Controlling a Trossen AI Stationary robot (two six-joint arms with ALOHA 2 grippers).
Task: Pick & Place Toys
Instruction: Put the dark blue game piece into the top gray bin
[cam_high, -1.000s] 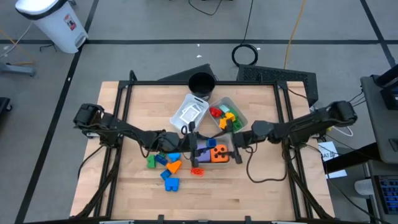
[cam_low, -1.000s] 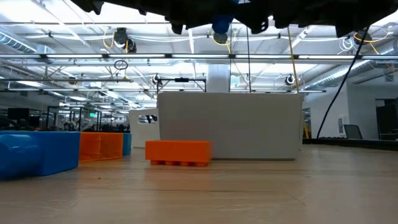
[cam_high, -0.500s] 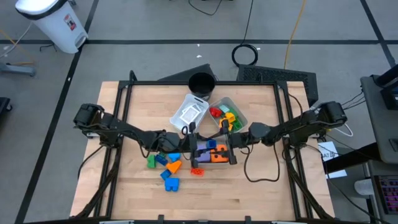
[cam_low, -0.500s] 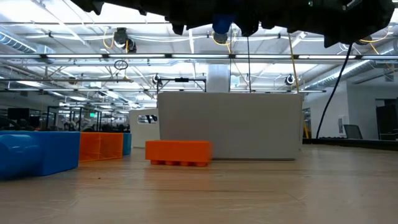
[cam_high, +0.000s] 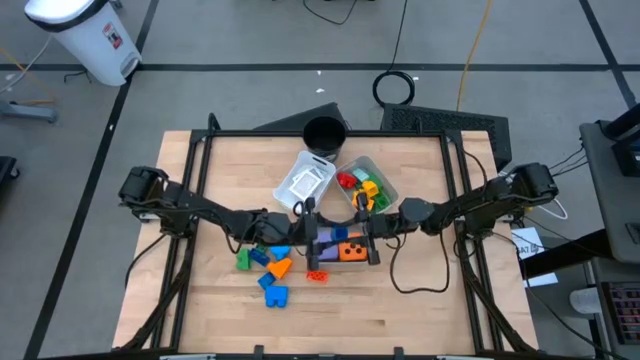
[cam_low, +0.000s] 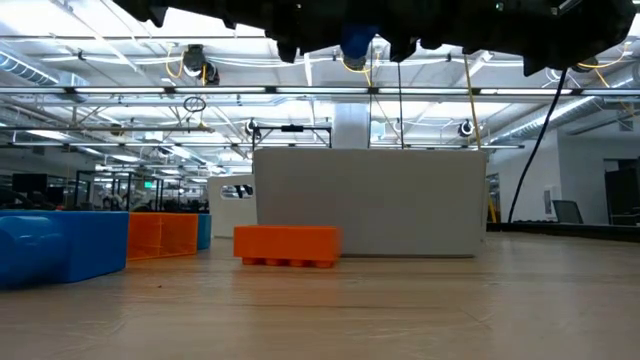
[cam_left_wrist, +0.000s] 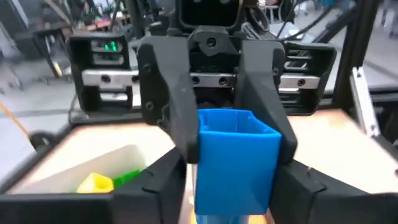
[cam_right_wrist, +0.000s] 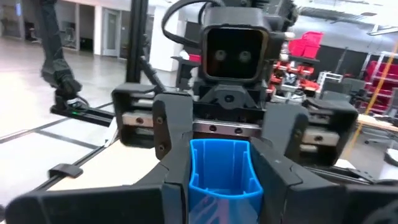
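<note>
Between both grippers — blue block

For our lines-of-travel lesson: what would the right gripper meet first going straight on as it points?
The right gripper meets the hollow blue plastic block between its fingers; directly behind, probably the left gripper.

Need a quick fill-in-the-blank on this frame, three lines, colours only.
1. The block between the left gripper and the right gripper is ____.
2. The round cup is ____.
3. The brick in the middle of the low view is ____.

Missing words: blue; black; orange.
</note>
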